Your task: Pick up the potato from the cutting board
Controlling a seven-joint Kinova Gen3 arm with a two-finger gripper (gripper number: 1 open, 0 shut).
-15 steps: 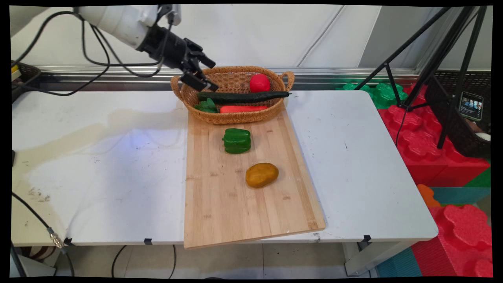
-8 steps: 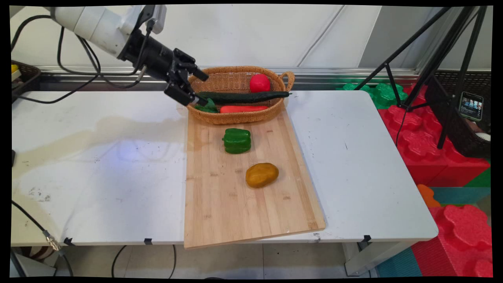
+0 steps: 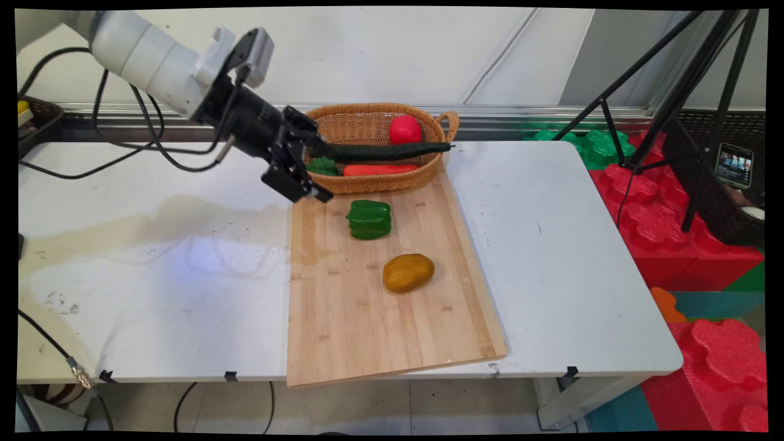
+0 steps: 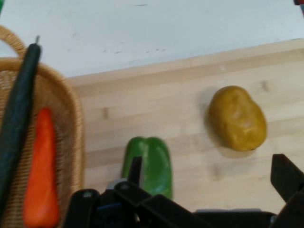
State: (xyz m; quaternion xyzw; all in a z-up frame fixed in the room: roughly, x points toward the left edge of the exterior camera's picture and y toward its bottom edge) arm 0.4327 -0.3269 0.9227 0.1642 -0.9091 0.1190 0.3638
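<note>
- The tool [image 3: 310,168] is spread wide and holding nothing. In the hand view one finger [image 4: 136,172] sits low in the middle and the other out by the right edge, with bare board between them.
- Closest thing to it is the green bell pepper [image 3: 369,219]. It's just ahead of the tool and a bit below, lying on the wooden cutting board [image 3: 343,318]. In the hand view its long axis runs pretty much straight away from the tool, right past that middle finger.
- The yellow potato [image 3: 408,272] is farther out on the same board, off toward the other finger's side, well apart from the pepper.
- The wicker basket [image 3: 373,182] is right beside the tool on the wall side. Can't tell if they actually touch. A dark cucumber [image 3: 386,150] lies across the rim, with a carrot [image 3: 380,169] and a red tomato [image 3: 405,130] inside.
- The arm comes in from over the counter [image 3: 153,257], angled down, tool tipped toward the board's near end.
</note>
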